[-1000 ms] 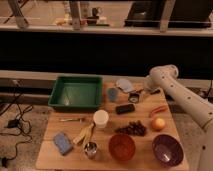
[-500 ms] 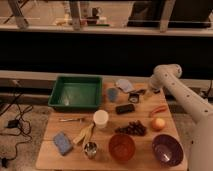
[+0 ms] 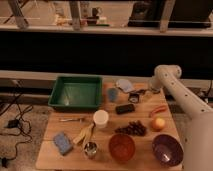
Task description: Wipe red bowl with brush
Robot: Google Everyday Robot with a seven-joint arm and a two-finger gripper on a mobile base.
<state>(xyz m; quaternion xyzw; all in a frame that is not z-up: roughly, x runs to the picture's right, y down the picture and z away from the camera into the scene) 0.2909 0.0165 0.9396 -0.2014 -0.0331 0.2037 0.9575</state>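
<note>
Claw (image 3: 144, 92) spread wide, right of centre at the worktop's (image 3: 75, 159) far edge; red bowl (image 3: 122, 148) sits bottom centre.

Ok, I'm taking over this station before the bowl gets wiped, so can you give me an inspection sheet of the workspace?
Surface: wooden table, crowded; no spill seen.
Job's things: red bowl upright near the front edge; brush lying at the back right.
Clutter: green tray, black block, purple bowl, white cup, blue sponge, metal cup, round fruit.
Hand: hand open, at the back right by the brush; no hold visible.
Cables: black cables on the floor, left of the table.
Surroundings: dark wall behind the table; no people seen.
</note>
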